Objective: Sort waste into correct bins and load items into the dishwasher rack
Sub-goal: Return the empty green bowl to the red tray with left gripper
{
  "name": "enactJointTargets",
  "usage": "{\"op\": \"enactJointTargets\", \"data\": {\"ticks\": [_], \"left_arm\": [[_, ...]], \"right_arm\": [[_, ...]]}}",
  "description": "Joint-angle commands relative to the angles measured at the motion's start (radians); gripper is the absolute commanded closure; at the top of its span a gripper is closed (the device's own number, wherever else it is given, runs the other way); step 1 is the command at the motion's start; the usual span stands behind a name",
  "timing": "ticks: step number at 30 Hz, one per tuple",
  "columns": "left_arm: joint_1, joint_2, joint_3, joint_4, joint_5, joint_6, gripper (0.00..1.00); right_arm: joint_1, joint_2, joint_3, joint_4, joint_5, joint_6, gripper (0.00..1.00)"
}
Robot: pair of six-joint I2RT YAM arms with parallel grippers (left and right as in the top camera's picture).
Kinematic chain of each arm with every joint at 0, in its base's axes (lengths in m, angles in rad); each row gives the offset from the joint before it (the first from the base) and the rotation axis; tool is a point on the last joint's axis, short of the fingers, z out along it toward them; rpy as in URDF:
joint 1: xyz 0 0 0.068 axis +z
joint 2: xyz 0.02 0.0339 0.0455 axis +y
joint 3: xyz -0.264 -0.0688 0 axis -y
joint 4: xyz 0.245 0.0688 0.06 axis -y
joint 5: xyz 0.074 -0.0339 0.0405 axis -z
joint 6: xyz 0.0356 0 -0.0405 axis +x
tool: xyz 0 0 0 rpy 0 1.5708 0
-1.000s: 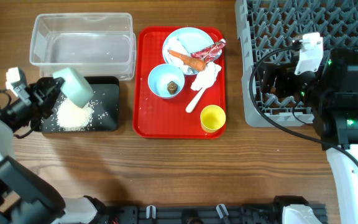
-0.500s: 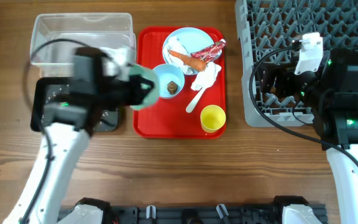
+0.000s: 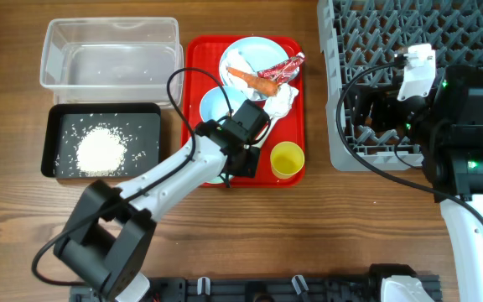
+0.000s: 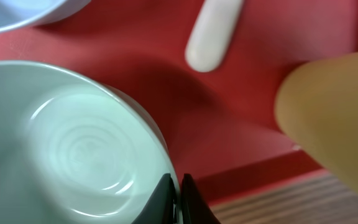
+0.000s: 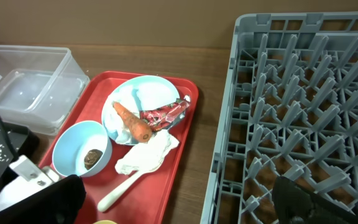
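Glossy red tray; left gripper apparently pinches smooth round mint-green bowl

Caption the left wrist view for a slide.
Left end effector pinches mint-green bowl at its rim over the red tray, beside spoon and yellow cup.

Empty mint-green bowl upright at red tray's front edge, white rice heaped in black tray

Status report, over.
Left gripper shut on green bowl rim, over red tray. Right gripper at rack, state unclear. Yellow cup close by.
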Motion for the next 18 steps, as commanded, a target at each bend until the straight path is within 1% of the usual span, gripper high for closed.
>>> {"op": "enactJointTargets", "data": {"ticks": [1,3,4,5,7,9,10,11,13,16,18], "left_arm": [[-0.005,0.031,0.003,-0.004,-0.058,-0.013,0.94],[-0.005,0.029,0.003,-0.013,-0.072,-0.013,0.74],[-0.004,0.023,0.012,-0.034,-0.072,-0.013,0.57],[-0.004,0.017,0.029,-0.063,-0.072,-0.013,0.45],[-0.003,0.01,0.098,-0.14,-0.072,-0.006,0.32],[-0.003,0.008,0.196,-0.199,-0.092,0.003,0.27],[-0.003,0.008,0.241,-0.203,-0.113,0.007,0.24],[-0.003,0.008,0.269,-0.189,-0.127,0.029,0.24],[0.0,0.008,0.293,-0.087,-0.161,0.072,0.2],[0.032,0.036,0.293,0.043,-0.16,0.114,0.22],[0.057,0.086,0.293,0.116,-0.127,0.165,0.24]], "right_arm": [[0.003,0.005,0.024,0.002,0.002,0.001,0.0],[0.003,0.005,0.024,0.002,0.002,0.0,0.0],[0.003,0.005,0.024,0.001,0.002,0.0,0.0],[0.003,0.005,0.024,0.001,0.002,0.0,0.0],[0.003,0.005,0.024,0.002,0.002,0.0,0.0],[0.003,0.005,0.024,0.002,0.002,0.0,0.0],[0.003,0.005,0.024,0.002,0.002,0.0,0.0],[0.003,0.005,0.024,0.002,0.002,0.0,0.0],[0.003,0.005,0.024,0.002,0.002,0.0,0.0],[0.003,0.005,0.024,0.002,0.002,0.0,0.0],[0.003,0.005,0.024,0.002,0.002,0.0,0.0]]}}
